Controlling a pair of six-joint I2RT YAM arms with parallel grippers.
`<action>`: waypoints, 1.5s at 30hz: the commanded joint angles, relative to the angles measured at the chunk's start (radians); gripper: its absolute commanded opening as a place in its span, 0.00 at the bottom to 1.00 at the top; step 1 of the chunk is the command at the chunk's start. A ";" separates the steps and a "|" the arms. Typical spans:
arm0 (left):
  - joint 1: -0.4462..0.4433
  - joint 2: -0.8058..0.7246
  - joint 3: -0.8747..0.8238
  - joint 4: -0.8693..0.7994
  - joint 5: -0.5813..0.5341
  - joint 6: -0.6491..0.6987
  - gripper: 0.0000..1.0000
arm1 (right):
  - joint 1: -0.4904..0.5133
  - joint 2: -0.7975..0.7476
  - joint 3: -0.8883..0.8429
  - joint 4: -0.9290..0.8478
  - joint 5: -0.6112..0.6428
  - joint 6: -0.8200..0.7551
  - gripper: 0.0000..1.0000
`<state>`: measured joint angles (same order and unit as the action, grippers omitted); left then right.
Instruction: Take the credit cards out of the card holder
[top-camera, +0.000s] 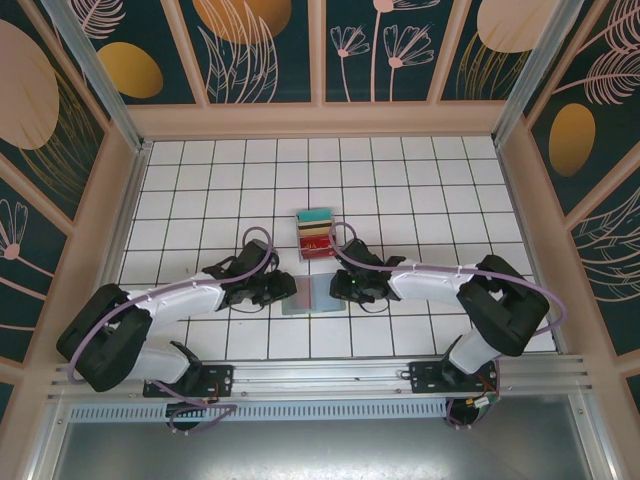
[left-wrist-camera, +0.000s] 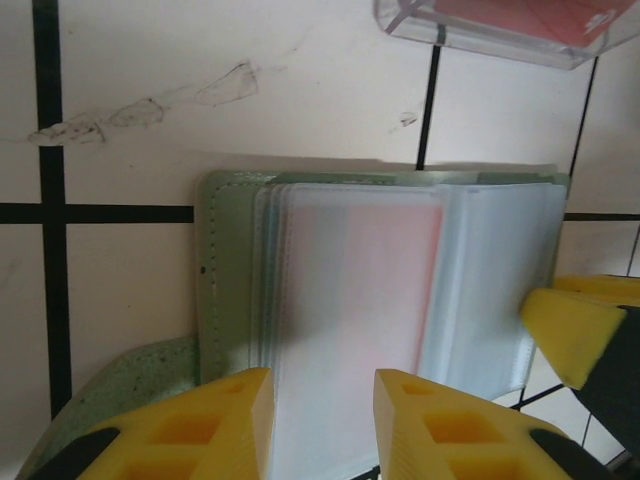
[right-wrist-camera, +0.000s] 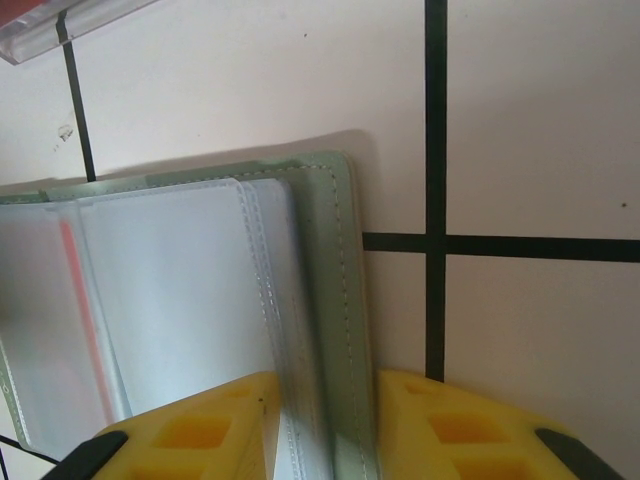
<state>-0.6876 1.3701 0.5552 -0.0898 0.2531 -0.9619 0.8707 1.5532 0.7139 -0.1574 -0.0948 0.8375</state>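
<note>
Grey-green bifold card holder (top-camera: 313, 296) lies open just nearer than the clear plastic tray (top-camera: 318, 232), long axis left-right. Its red plastic credit card (left-wrist-camera: 365, 290) lies straight ahead of the left gripper (left-wrist-camera: 322, 385), jaws apart. Right gripper (right-wrist-camera: 328, 385) straddles the holder's right edge; clamping undeterminable.

Card holder (top-camera: 313, 296) lies open on counter (top-camera: 200, 190), one credit card (left-wrist-camera: 365, 280) in its sleeves. Clear tray (top-camera: 318, 233) just behind it. Left pincer (left-wrist-camera: 318, 390) at its left side, right pincer (right-wrist-camera: 330, 385) astride its right edge
</note>
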 joint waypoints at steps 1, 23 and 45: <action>-0.007 0.018 0.023 -0.025 -0.013 0.023 0.33 | 0.021 0.038 0.014 0.007 -0.011 0.014 0.32; -0.012 0.020 0.014 0.033 0.025 0.002 0.34 | 0.028 0.053 0.021 0.006 -0.016 0.025 0.33; -0.042 0.054 0.046 0.083 0.060 0.002 0.57 | 0.036 0.071 0.033 0.007 -0.019 0.024 0.33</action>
<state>-0.7235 1.4380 0.5858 -0.0383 0.2913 -0.9565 0.8810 1.5738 0.7399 -0.1768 -0.0834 0.8455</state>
